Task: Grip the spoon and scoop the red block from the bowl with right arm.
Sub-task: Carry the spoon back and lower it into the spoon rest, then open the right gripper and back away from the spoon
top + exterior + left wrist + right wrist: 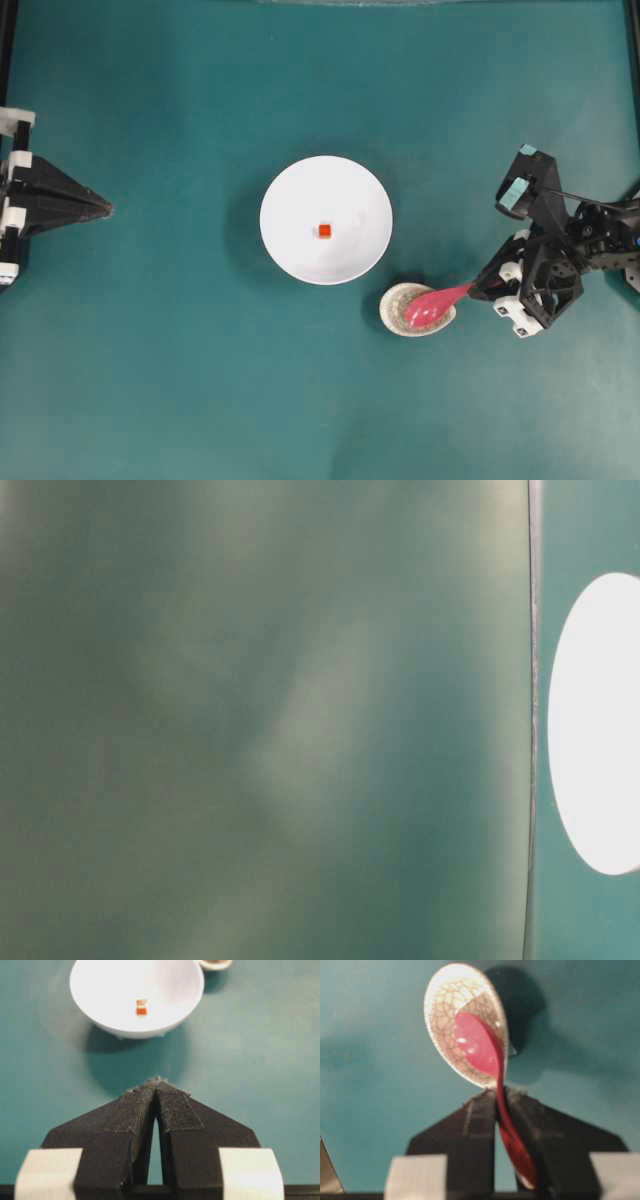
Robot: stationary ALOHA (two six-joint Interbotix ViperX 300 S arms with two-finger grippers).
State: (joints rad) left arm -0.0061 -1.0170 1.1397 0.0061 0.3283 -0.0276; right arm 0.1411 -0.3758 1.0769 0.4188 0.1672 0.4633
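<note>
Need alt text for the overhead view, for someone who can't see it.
The right gripper is shut on the handle of the pink spoon, whose scoop lies in a small speckled dish on the teal table. The white bowl holds the red block; the left gripper rests far left, shut.

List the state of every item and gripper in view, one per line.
spoon: handle clamped in the right gripper, scoop over the speckled dish.
red block: lying in the bowl.
bowl: upright on the table.
speckled dish: upright beside the bowl.
right gripper: shut on the spoon.
left gripper: shut, empty.
</note>
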